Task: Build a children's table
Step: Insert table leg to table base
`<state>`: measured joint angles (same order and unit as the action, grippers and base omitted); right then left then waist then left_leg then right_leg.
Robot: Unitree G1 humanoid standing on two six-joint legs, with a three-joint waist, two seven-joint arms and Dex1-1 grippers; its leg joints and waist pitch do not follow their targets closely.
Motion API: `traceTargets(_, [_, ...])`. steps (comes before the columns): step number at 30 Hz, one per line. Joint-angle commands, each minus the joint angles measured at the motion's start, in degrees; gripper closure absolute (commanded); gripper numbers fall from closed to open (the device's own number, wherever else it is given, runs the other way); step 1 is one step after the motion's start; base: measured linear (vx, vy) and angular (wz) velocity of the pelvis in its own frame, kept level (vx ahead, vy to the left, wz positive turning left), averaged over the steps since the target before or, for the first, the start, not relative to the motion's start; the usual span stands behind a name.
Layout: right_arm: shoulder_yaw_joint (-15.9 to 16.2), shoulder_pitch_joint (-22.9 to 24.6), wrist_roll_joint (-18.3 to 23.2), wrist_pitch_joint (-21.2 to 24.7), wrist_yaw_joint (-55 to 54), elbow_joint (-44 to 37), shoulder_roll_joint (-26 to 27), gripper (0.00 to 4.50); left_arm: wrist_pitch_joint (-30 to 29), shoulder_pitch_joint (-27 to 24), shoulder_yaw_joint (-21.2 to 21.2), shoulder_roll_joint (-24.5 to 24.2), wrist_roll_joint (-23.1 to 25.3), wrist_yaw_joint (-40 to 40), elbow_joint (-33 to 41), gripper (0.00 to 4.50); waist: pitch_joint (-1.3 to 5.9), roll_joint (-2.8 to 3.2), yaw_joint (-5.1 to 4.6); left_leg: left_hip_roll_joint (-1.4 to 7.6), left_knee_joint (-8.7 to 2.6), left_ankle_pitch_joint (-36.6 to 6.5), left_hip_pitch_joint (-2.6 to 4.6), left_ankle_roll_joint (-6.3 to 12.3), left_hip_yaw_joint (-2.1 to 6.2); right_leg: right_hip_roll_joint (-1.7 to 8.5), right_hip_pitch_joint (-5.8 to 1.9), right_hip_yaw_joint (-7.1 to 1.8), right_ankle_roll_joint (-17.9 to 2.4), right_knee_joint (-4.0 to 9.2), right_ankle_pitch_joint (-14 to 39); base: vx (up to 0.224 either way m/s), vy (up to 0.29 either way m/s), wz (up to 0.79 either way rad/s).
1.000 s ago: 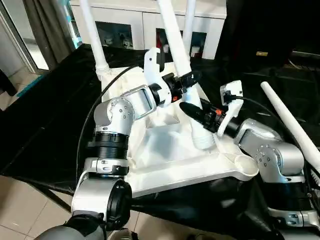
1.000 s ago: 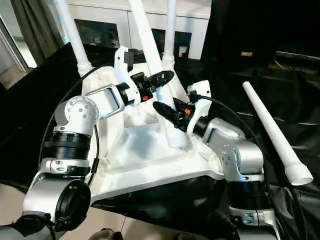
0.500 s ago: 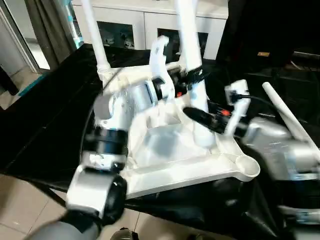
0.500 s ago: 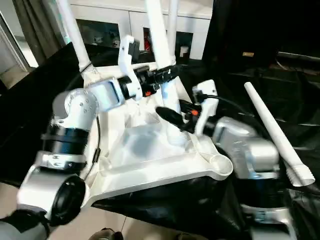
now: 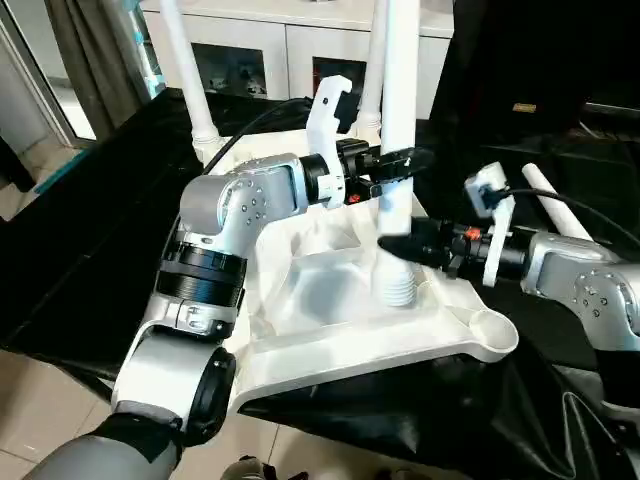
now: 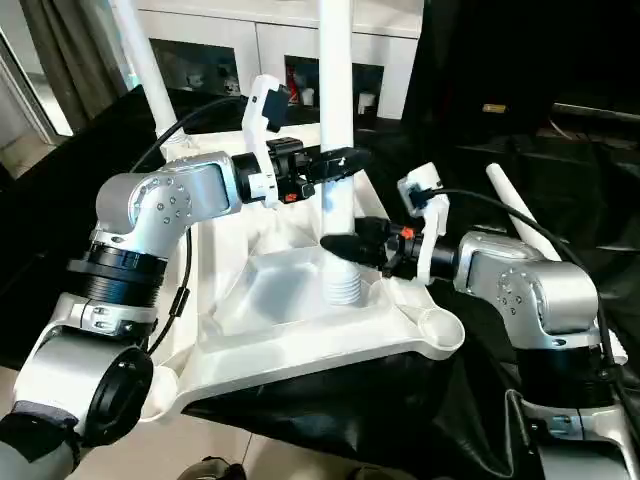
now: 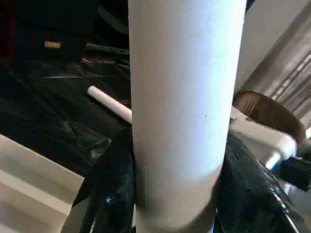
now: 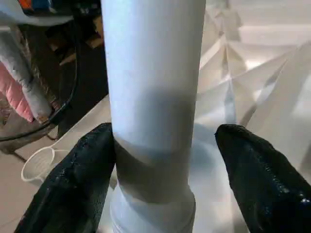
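Left eye view, near to far: silver left forearm rises from the bottom left, bends at the elbow and reaches level toward the middle; right forearm comes in from the right edge, also about level, pointing left. Both meet at one upright leg (image 5: 399, 130) of the children's table.

Table top (image 5: 330, 345) lies upside down on black sheeting (image 5: 90, 240), ribbed underside up, near edge hanging toward the robot. Empty corner socket (image 5: 492, 327) sits at the near right corner, open and unobstructed.

Right gripper (image 5: 398, 232) is low on the leg, just above its threaded end (image 5: 399, 289), which stands on the underside near the socket, not in it. Right wrist view: fingers (image 8: 73, 179) stand wide, one each side of the leg; one looks to touch, the other shows a gap, so no firm hold.

Left gripper (image 5: 397, 165) is higher up the same leg. Left wrist view: black fingers (image 7: 109, 189) pressed on both sides of the tube, clamped on it at about half spread.

Behind the right arm, partly hidden by it, a loose leg (image 5: 555, 205) lies on the sheeting, well apart from the top. Farther back two more legs (image 5: 185, 70) stand upright in the far corners. Behind them is a white cabinet (image 5: 250, 50); curtain (image 5: 85, 55) at far left. Bare sheeting to the left gives free room.
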<state>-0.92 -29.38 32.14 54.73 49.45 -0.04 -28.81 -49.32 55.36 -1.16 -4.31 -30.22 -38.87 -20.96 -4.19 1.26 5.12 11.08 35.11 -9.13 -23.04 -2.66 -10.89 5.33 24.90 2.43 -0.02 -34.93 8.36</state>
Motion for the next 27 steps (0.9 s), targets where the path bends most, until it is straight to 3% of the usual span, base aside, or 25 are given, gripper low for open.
traceTargets(1, [1.0, 0.0, 0.1, 1.0, 0.5, -1.6, -0.9, 1.03, -0.8, 1.8, 0.9, -0.4, -1.4, -1.7, 2.5, 2.65, 5.30, -1.06, 0.16, 0.65, -3.47, -10.2, 1.13, 1.70, 0.43, 1.69, -3.98, -0.96, -10.3, 4.44, 15.7, 0.000, 0.000, 0.00])
traceTargets(27, [1.8, -0.8, 1.1, 1.3, 0.3, 0.4, 0.4, 1.03, -3.1, -0.5, 4.4, -1.7, -3.2, -8.2, 8.0, 2.65, 5.29, -0.96, 0.16, 0.77, -3.45, -10.2, 1.16, 1.28, 0.43, 1.68, -3.91, -1.04, -10.6, 4.30, 15.6, 0.000, 0.000, 0.00])
